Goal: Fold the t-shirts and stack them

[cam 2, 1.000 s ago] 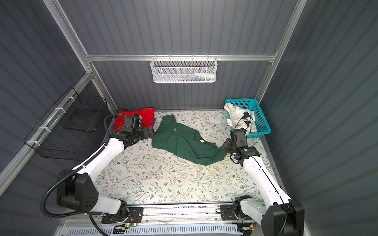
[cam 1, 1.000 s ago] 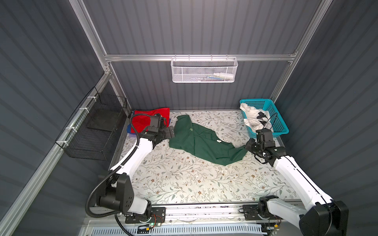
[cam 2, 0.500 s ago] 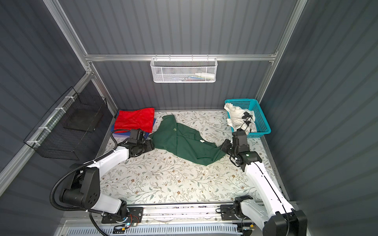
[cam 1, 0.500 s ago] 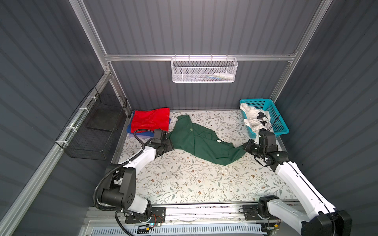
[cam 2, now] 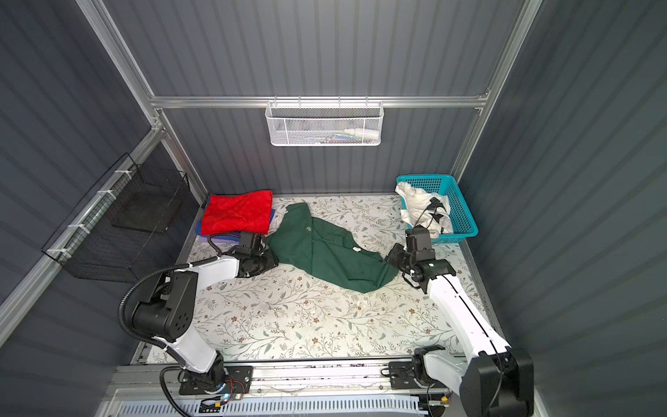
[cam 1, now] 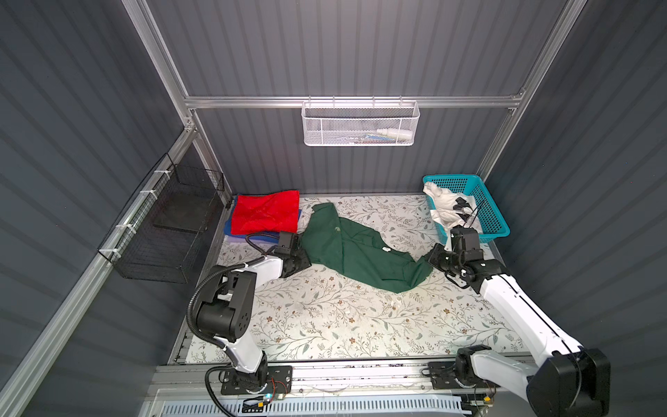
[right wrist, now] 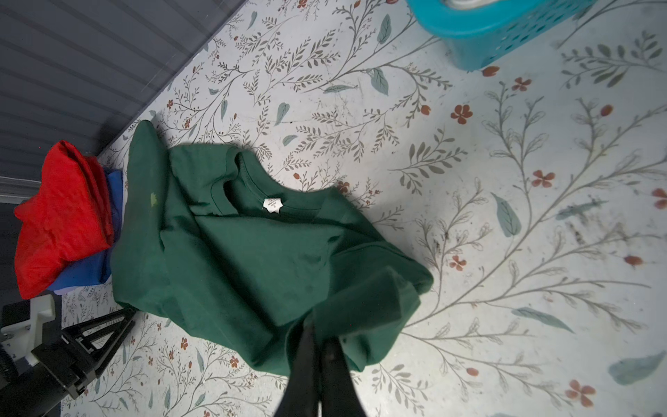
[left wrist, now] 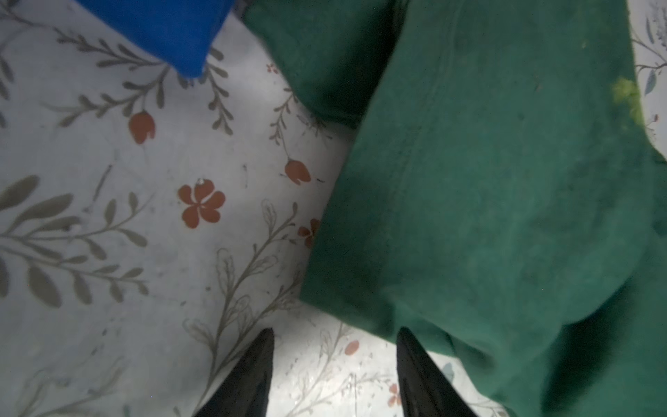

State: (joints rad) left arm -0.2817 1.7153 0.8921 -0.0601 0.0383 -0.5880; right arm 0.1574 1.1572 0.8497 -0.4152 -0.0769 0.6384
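The green shirt [cam 1: 353,252] lies rumpled on the table [cam 1: 343,317], between the stack in one back corner (red shirt [cam 1: 265,216] over blue shirt [right wrist: 86,270]) and the basket [cam 1: 491,236] holding the white shirt [cam 1: 447,205] in the other. The right pincer [right wrist: 317,335] is pressed together on a fold at the end nearest the basket; the left pincer [left wrist: 335,332] is spread at the opposite hem, gripping nothing. The cloth looks soft and light, likely to sag and bunch — hems and corners seem the surest holds. The flowered table is flat and matte, with open room in front and grey walls close around
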